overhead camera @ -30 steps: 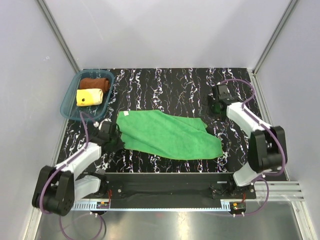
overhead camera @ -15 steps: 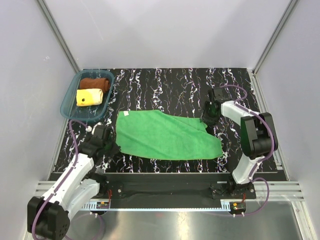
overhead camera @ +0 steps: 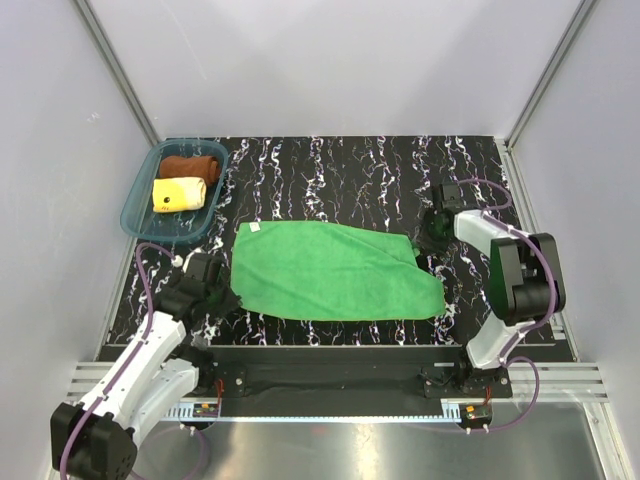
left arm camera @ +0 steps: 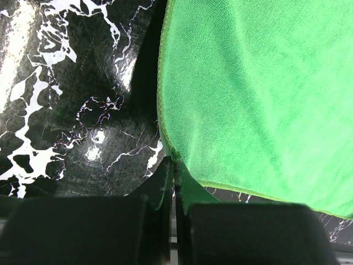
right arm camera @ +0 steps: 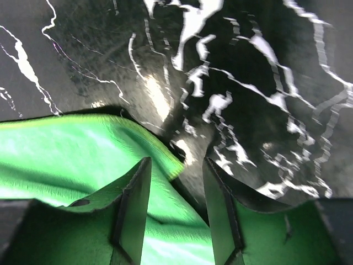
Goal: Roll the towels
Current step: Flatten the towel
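Green towel (overhead camera: 335, 272) lay flat, unrolled, on the table (overhead camera: 340, 180), left gripper (left arm camera: 174, 165) pinching its near-left corner, fingers of the right gripper (right arm camera: 175, 193) parted astride the far-right corner, grip unclear; rust-brown towel (overhead camera: 190, 165) and yellow towel (overhead camera: 178, 193) sat rolled in the teal tray (overhead camera: 131, 205).

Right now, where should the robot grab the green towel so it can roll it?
By its corners, probably. The green towel lies flat, so only its thin edges can be pinched. Come in low from the right end, where a corner sits between the right gripper's jaws.
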Robot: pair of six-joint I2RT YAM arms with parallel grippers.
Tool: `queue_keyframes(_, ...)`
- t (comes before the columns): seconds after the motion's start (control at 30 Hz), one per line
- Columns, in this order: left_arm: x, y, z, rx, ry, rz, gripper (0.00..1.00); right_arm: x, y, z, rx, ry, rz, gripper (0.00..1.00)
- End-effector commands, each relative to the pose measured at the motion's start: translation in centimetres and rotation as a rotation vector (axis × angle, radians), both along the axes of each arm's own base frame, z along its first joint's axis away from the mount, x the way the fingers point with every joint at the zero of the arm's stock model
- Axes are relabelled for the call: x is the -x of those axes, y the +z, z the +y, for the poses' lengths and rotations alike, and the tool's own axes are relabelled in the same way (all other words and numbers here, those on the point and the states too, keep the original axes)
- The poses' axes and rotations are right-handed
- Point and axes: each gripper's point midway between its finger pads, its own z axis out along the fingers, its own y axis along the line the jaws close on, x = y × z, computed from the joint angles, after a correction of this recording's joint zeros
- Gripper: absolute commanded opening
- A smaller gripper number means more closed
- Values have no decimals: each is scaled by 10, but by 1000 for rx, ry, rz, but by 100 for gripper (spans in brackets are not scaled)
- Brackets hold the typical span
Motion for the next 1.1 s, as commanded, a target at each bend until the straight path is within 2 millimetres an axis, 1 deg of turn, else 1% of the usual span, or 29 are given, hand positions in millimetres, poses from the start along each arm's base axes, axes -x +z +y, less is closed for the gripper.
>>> queue_keyframes(0.0, -11, 15, -3, 9, -1, -50, 0, -11, 29, -8, -20, -44, -106, 49)
queue_keyframes(0.13, -11, 14, -3, 9, -2, -51, 0, -6, 29, -11, -18, -47, -94, 50)
queue_keyframes(0.23, -11, 15, -4, 11, -3, -58, 0, -2, 23, -9, -26, -48, -89, 49)
queue_keyframes(0.4, -11, 16, -5, 15, -7, -62, 0, -3, 12, -2, -64, -36, -62, 47)
queue_keyframes(0.6, -11, 16, -5, 14, -12, -62, 0, -5, 6, 2, -83, -25, -55, 45)
queue_keyframes(0.73, -11, 16, -5, 13, -13, -64, 0, -3, 0, 3, -87, -25, -41, 43)
queue_keyframes(0.83, -11, 16, -6, 15, -14, -66, 0, 0, -5, 5, -95, -24, -32, 40)
queue_keyframes(0.87, -11, 17, -6, 16, -12, -68, 0, 0, -7, 6, -101, -22, -32, 37)
queue_keyframes(1.03, -12, 18, -5, 16, -10, -79, 0, 4, -18, 8, -116, -20, -6, 31)
queue_keyframes(1.07, -12, 19, -5, 16, -9, -82, 0, 4, -19, 9, -122, -19, -5, 28)
